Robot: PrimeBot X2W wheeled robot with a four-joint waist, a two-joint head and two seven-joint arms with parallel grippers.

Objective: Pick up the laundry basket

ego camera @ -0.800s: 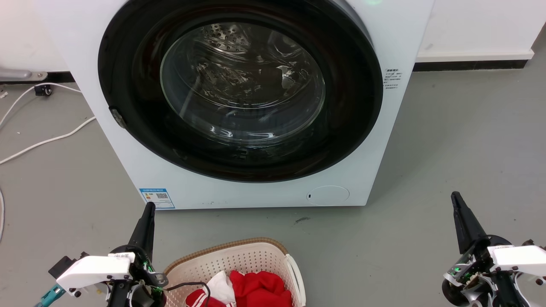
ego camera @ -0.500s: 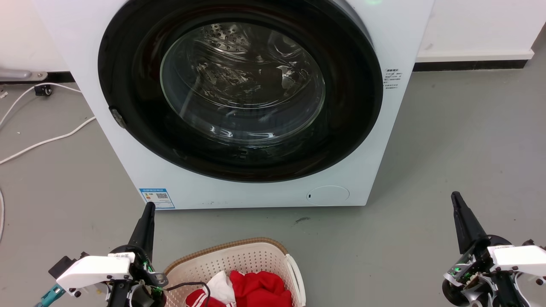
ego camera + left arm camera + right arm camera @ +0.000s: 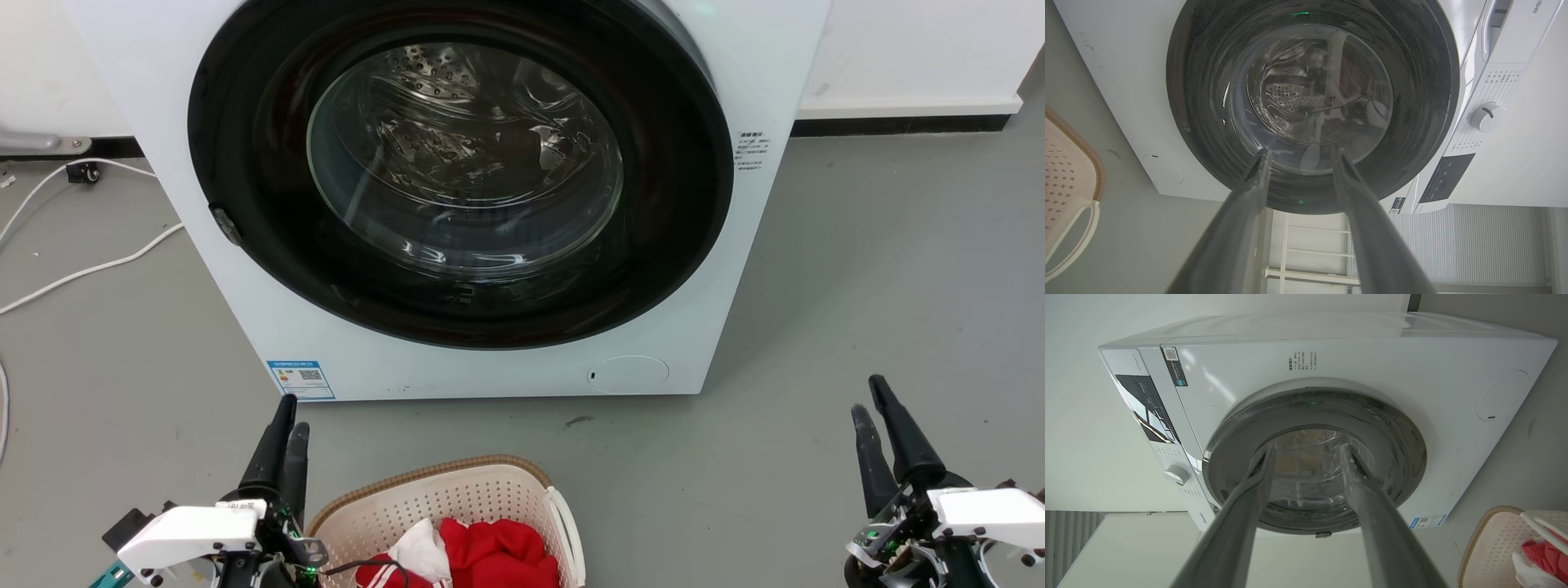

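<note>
The laundry basket [image 3: 465, 494] sits between my released left jaws and right jaws, a handle [image 3: 565, 523] facing right, its long axis cropped. Left wrist view adds the washer's dial [image 3: 1487, 116].

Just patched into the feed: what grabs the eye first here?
The white washing machine with its big dark round door dominates the upper middle of the head view. Below it, at the bottom edge, sits the laundry basket with red clothes inside. The left tool stands open just beside the basket's left rim; the right tool, also open, is far off at the lower right.
</note>
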